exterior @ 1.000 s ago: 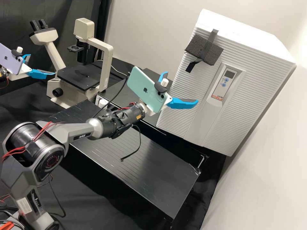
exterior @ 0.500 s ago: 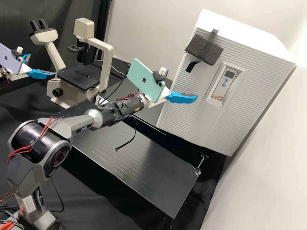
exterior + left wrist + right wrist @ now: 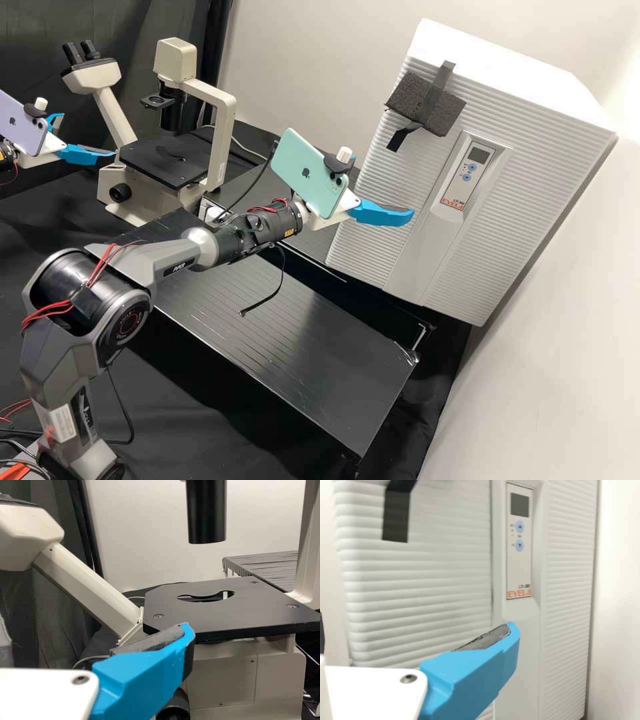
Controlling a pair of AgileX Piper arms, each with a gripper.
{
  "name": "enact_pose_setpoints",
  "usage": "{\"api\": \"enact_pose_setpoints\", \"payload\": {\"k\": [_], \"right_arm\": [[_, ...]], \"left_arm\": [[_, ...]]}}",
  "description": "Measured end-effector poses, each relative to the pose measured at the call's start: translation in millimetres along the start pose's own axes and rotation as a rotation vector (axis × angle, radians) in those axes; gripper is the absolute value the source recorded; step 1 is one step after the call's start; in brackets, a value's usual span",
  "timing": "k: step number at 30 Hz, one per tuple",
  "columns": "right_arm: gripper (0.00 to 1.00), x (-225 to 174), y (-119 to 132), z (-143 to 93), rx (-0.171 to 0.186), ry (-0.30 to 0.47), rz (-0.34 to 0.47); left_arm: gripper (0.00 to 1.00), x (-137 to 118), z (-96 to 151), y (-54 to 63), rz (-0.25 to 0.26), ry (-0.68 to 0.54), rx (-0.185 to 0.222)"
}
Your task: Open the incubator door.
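White incubator (image 3: pixel 507 73) at right of high view, ribbed door (image 3: pixel 373 250) closed. Black counter (image 3: pixel 287 320) lower down in high view. Cream microscope (image 3: pixel 225 140) at upper left. Right jaws (image 3: pixel 381 187) spread wide, empty, in front of door (contact with it, can't tell). Left jaws (image 3: pixel 88 135) also spread wide, nothing held, near microscope. Dark foam block (image 3: pixel 427 105) strapped near top of door. Control panel (image 3: pixel 462 180), two blue buttons, on door's middle strip.
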Motion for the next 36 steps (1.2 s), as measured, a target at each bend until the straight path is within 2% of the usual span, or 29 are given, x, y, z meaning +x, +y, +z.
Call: {"api": "enact_pose_setpoints", "payload": {"k": [6, 7, 13, 36], "right_arm": [[1.00, 1.1, 2.7, 2.7, -0.003, -0.008, 0.009], [0.00, 1.3, 3.1, 3.1, -0.003, -0.009, 0.010], [0.00, 1.5, 3.6, 3.6, 0.008, -0.010, 0.011], [0.00, 0.0, 3.1, 2.2, 0.011, -0.012, -0.021]], "left_arm": [[1.00, 0.0, 0.0, 0.0, 0.000, 0.000, 0.000], [1.00, 0.0, 0.0, 0.0, 0.000, 0.000, 0.000], [1.00, 0.0, 0.0, 0.0, 0.000, 0.000, 0.000], [1.00, 0.0, 0.0, 0.0, 0.000, 0.000, 0.000]]}}
